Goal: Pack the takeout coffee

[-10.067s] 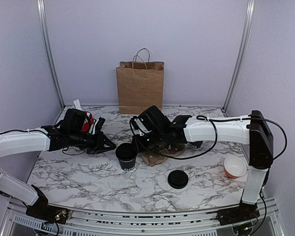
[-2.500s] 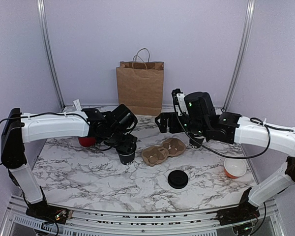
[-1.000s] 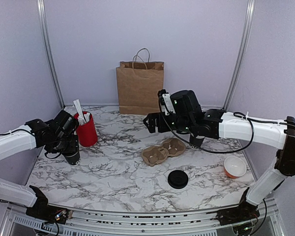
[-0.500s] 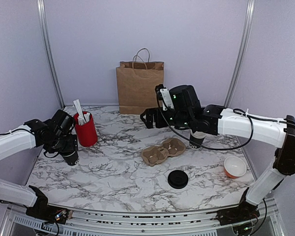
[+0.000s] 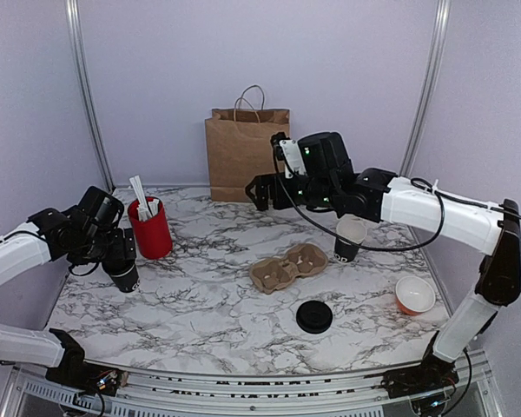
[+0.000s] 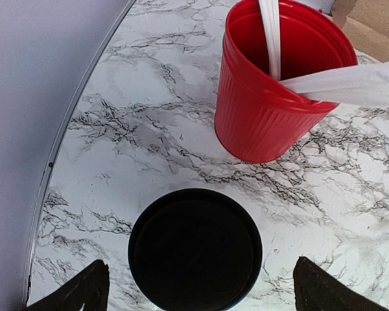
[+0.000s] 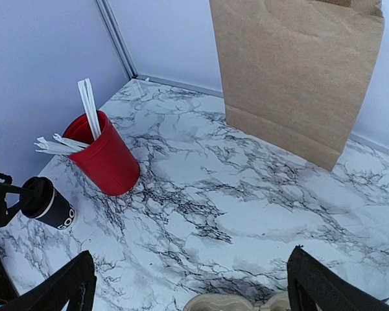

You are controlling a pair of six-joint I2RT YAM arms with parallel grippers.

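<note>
— Starting from the takeout coffee [image 6: 194,249]: we see it upright on the worktop [image 5: 200,304], far to the left, just beside the red holder [image 5: 152,233] and well apart from the cardboard carrier [image 5: 288,265] and the paper bag [image 5: 247,155].

— And our left gripper [image 6: 204,293]?

— We find it spread wide above the cup, one fingertip on either side, gripping nothing. The right gripper [image 7: 194,285] is just as wide open and empty, up near the bag.

— What do we fear from here?

— Three things, we judge. A fingertip coming down on the rim instead of past it could tip the cup, though it wears a lid; we cannot tell whether it is filled. A hard squeeze could buckle the paper wall. And since the holder is so close, a sideways swing could knock it over and scatter the white sticks [image 6: 270,32].

— Could we grab the wrong cup?

— Possibly: the cup with a white upper part [image 5: 349,239] stands on the right, near the carrier.

— Our count?

— One black coffee, one white-topped cup, one red holder, several sticks we cannot number exactly, one carrier with two wells, one loose flat black lid [image 5: 313,316], one small orange bowl [image 5: 415,295], one bag, two grippers.
</note>
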